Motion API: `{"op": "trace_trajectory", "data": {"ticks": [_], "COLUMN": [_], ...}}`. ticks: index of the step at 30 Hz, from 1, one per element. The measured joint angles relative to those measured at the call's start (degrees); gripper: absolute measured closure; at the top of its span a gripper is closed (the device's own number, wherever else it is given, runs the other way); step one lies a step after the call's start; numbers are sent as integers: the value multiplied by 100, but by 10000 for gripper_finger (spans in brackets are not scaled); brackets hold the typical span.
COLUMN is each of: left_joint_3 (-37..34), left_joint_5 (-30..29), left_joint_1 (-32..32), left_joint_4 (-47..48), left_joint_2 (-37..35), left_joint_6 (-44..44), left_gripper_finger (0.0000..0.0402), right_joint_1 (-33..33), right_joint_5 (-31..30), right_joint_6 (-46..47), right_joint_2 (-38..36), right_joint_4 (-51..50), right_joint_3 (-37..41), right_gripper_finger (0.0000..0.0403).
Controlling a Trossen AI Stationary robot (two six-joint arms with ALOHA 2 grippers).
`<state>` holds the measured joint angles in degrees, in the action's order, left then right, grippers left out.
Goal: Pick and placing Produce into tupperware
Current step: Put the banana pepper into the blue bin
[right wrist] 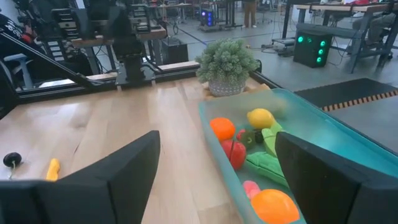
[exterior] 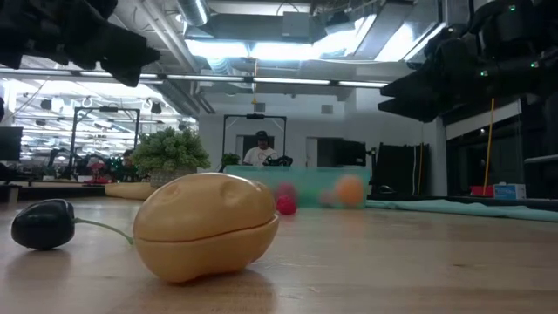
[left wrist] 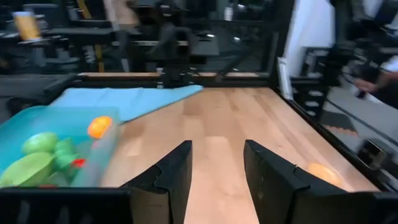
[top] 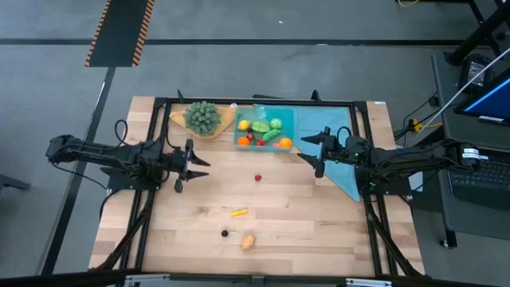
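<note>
Both arms are black, built of slim jointed segments with loose black cables looping along them. Each ends in a dark two-fingered tool: the left tool (top: pixel 194 165) has narrow, angular, matte fingers (left wrist: pixel 173 177), while the right tool (top: pixel 313 149) carries broad, flat, wedge-shaped black fingers (right wrist: pixel 118 171).

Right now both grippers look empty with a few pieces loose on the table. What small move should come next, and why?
Probably swing the right gripper, open and empty, down toward the small red piece, the loose one nearest it. The tupperware already holds several pieces; the yellow piece, the dark piece and the tan piece lie farther off. The left gripper hovers empty, fingers apart.
</note>
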<state>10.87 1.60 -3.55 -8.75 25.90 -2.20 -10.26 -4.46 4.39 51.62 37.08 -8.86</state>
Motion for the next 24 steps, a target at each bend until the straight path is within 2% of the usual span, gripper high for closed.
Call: {"op": "trace_trajectory", "data": {"ticks": [5, 15, 20, 24], "left_joint_3": [0, 159, 685, 1174], "left_joint_5": [-331, -2072, -2229, -2638], "left_joint_1": [-663, -2119, -2528, -2760], "left_joint_4": [-87, -175, -199, -41], "left_joint_2": [2, 596, 1311, 2172], "left_joint_6": [111, -10, -64, -230], "left_gripper_finger": [264, 264, 264, 264], "right_joint_1": [0, 0, 0, 0], "right_joint_5": [-1, -1, -1, -1], "right_joint_6": [72, 160, 161, 161], "right_joint_2": [4, 4, 4, 4], "right_joint_4": [-171, -280, -275, -275], "right_joint_3": [0, 0, -2, -2], "right_gripper_finger": [83, 83, 83, 83]}}
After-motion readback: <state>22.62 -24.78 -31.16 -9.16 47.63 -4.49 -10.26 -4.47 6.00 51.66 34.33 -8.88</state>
